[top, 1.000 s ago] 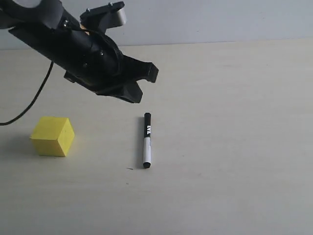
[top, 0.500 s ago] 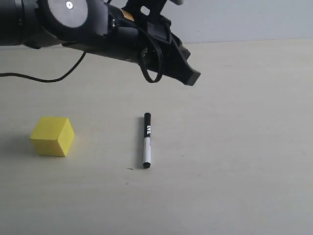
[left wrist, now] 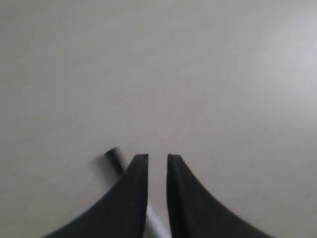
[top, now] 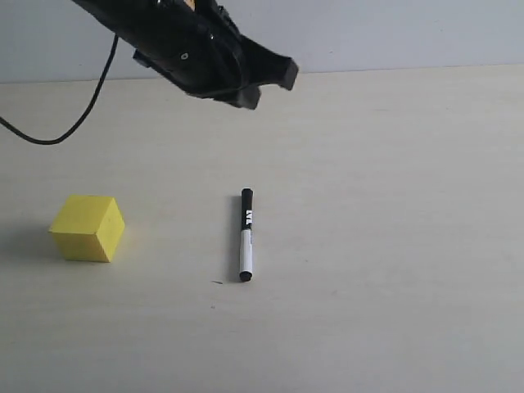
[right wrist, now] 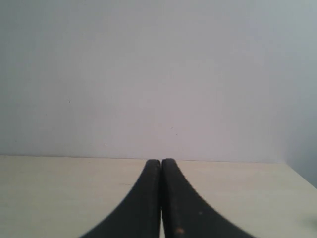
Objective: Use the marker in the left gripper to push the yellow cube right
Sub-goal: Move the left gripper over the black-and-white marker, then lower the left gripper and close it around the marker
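The marker (top: 246, 235) lies flat on the table near the middle, black half toward the back, white half toward the front. The yellow cube (top: 88, 228) rests on the table to the marker's left, well apart from it. My left gripper (top: 270, 85) hangs high above the table behind the marker, touching nothing. In the left wrist view its jaws (left wrist: 157, 158) stand slightly apart and hold nothing; the blurred marker (left wrist: 114, 158) shows on the table beneath them. My right gripper (right wrist: 161, 161) is shut and empty, and it does not appear in the exterior view.
The pale table (top: 393, 246) runs back to a light wall (top: 393, 33). A black cable (top: 70, 123) trails from the left arm over the table's back left. A tiny dark speck (top: 217, 282) lies by the marker's front end.
The left arm has swung about above the table and risen, so its gripper now sits higher and farther back. The marker and the cube have not moved.
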Tool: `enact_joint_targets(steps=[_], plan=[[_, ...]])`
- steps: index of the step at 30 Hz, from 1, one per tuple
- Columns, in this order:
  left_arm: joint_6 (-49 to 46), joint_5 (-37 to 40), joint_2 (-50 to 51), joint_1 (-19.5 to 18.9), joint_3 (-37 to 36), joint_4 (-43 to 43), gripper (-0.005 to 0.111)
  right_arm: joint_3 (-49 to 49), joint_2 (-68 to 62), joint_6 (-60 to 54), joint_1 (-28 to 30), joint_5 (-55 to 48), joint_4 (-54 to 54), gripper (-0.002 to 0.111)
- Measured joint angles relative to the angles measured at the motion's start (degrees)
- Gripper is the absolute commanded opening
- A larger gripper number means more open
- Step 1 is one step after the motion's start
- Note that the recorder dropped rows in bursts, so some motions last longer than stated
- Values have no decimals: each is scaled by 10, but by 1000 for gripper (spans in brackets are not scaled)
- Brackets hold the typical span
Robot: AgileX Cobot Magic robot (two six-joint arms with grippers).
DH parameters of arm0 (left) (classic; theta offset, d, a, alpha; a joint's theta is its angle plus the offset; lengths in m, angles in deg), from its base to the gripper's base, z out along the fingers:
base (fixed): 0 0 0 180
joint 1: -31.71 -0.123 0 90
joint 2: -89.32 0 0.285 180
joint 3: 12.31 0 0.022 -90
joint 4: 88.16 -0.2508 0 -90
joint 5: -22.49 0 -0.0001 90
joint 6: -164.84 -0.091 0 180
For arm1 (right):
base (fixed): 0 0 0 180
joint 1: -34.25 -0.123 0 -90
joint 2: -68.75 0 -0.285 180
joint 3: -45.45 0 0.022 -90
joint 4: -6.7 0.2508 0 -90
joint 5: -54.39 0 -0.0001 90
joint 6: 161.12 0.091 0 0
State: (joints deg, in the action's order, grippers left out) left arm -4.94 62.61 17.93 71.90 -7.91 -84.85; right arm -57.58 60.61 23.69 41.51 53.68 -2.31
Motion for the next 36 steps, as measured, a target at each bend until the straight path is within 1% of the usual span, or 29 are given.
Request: enact_joint_targets(steps=[3, 5, 7, 10, 12, 17, 23, 36], plan=[[82, 77, 19, 4, 16, -110, 18, 0, 0, 0, 0, 0, 0, 0], [121, 107, 32, 5, 20, -145, 23, 0, 0, 0, 0, 0, 0, 0], [148, 120, 45, 10, 22, -150, 32, 0, 0, 0, 0, 0, 0, 0], [160, 122, 67, 16, 23, -119, 52, 0, 0, 0, 0, 0, 0, 0], [165, 124, 81, 19, 23, -93, 57, 0, 0, 0, 0, 0, 0, 0], [205, 141, 121, 22, 23, -40, 55, 0, 0, 0, 0, 0, 0, 0], [212, 150, 164, 22, 23, 16, 54, 0, 0, 0, 0, 0, 0, 0], [224, 133, 191, 27, 28, 25, 54, 0, 0, 0, 0, 0, 0, 0]])
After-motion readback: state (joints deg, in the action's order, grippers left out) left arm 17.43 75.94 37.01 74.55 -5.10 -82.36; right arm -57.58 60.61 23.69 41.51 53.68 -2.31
